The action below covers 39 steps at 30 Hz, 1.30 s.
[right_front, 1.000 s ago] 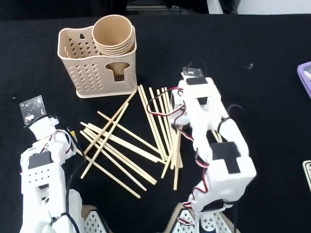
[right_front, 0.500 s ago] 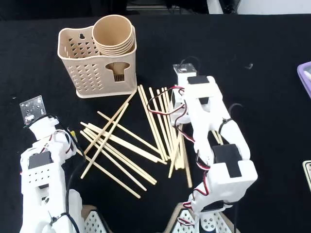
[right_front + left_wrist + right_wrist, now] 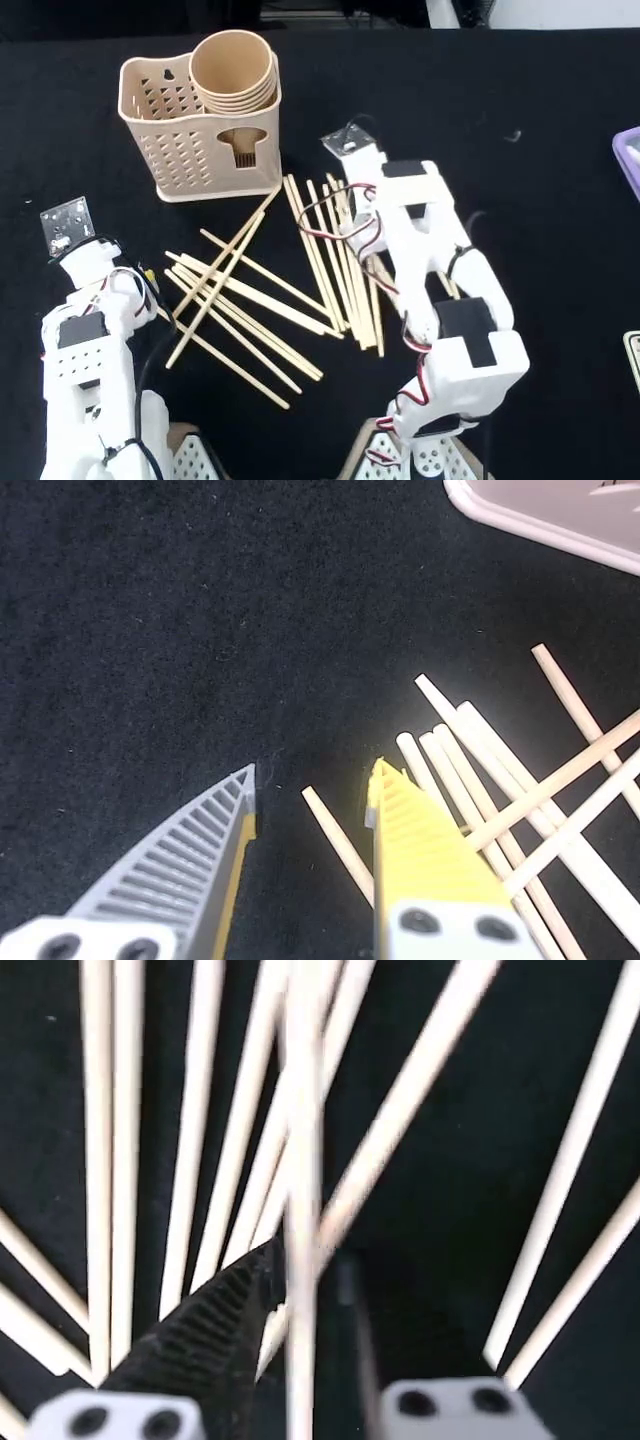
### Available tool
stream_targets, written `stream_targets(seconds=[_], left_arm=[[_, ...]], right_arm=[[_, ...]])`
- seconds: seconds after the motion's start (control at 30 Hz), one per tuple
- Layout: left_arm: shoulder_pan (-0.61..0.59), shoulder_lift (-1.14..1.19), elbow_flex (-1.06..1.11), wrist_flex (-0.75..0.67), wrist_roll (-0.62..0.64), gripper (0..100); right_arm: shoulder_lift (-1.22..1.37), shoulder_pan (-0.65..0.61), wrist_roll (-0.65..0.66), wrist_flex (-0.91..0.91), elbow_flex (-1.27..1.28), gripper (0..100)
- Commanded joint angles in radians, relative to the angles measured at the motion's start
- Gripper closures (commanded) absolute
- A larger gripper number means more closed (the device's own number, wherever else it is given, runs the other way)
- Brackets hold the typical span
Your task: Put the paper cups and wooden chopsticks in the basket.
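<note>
We see the bench (image 3: 560, 260) under black cloth, matt and faintly fuzzy. The wooden chopsticks (image 3: 250, 300) are pale, bare wood. The basket (image 3: 180, 160) is smooth beige plastic, the paper cups (image 3: 232, 65) matt tan paper. The left fingers (image 3: 425, 860) are ribbed plastic, and the arms (image 3: 85, 375) are white plastic.

Cups (image 3: 233, 66) in basket (image 3: 172, 152) — chopsticks (image 3: 316, 255) scattered before it.

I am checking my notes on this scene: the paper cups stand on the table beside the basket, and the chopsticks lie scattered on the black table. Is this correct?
Not fully. The paper cups are stacked inside the basket, not beside it on the table, as the high view shows. The chopsticks do lie scattered on the black table.
</note>
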Motion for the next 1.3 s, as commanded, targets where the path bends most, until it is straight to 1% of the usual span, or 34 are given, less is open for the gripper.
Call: stream_targets(seconds=[0.0,0.13,0.2,0.5,0.73,0.87,0.93,1.03,1.27], left_arm=[[0.001,-0.018,-0.005,-0.018,-0.002,81],[0.001,-0.018,-0.005,-0.018,-0.002,81],[0.001,-0.018,-0.005,-0.018,-0.002,81],[-0.004,-0.018,-0.005,-0.018,-0.002,81],[-0.004,-0.018,-0.005,-0.018,-0.002,81],[-0.002,-0.018,-0.005,-0.018,-0.002,81],[-0.001,-0.018,-0.005,-0.018,-0.002,81],[-0.001,-0.018,-0.005,-0.020,-0.002,81],[-0.001,-0.018,-0.005,-0.020,-0.002,81]], right_arm=[[-0.054,-0.025,0.014,-0.006,-0.012,82.5],[-0.054,-0.026,0.015,-0.008,-0.013,87.1],[-0.054,-0.025,0.015,-0.008,-0.010,87.9],[-0.035,-0.023,0.015,-0.008,-0.013,87.7],[0.068,-0.020,0.015,-0.098,-0.015,87.8],[0.067,-0.020,0.015,-0.094,-0.025,88.2],[0.058,-0.018,0.015,-0.080,-0.033,90.7],[0.047,-0.018,0.015,-0.075,-0.035,99.2],[-0.016,-0.005,0.015,-0.075,-0.031,98.8]])
